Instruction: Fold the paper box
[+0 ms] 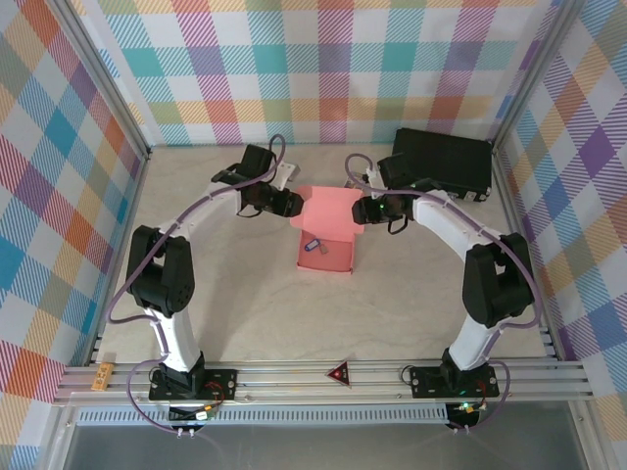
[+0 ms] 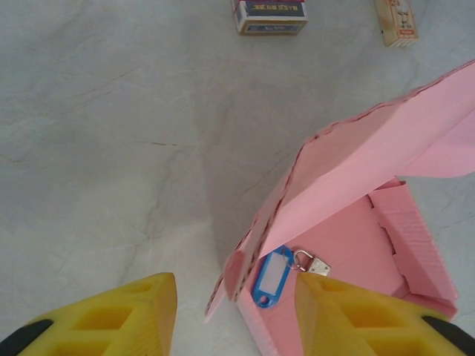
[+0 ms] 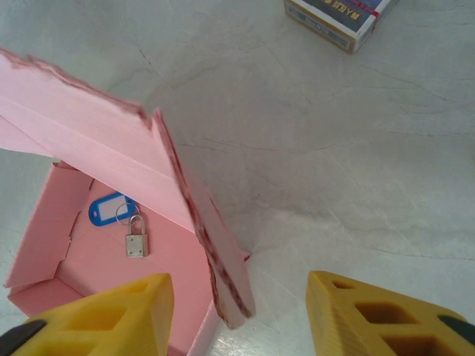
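Box position: paper box (image 1: 338,257) at mid-table, between the two grippers.
Long axis: runs near to far in the overhead view; tray toward the arm bases, lid (image 1: 328,208) raised at the far end.
Left gripper (image 2: 236,311): fingers apart, a box corner between them.
Right gripper (image 3: 237,311): fingers apart, the lid's side flap between them.
Overhead view: black case (image 1: 441,162) at far right.
Wrist views: blue key tag (image 2: 271,276) and padlock (image 3: 135,241) lying in the tray; card packet (image 3: 338,18) on the table beyond.

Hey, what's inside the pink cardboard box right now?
Inside the salmon-pink cardboard box lie a blue plastic key tag and a small silver metal padlock. Its raised lid flap covers part of the interior; anything there cannot be seen.
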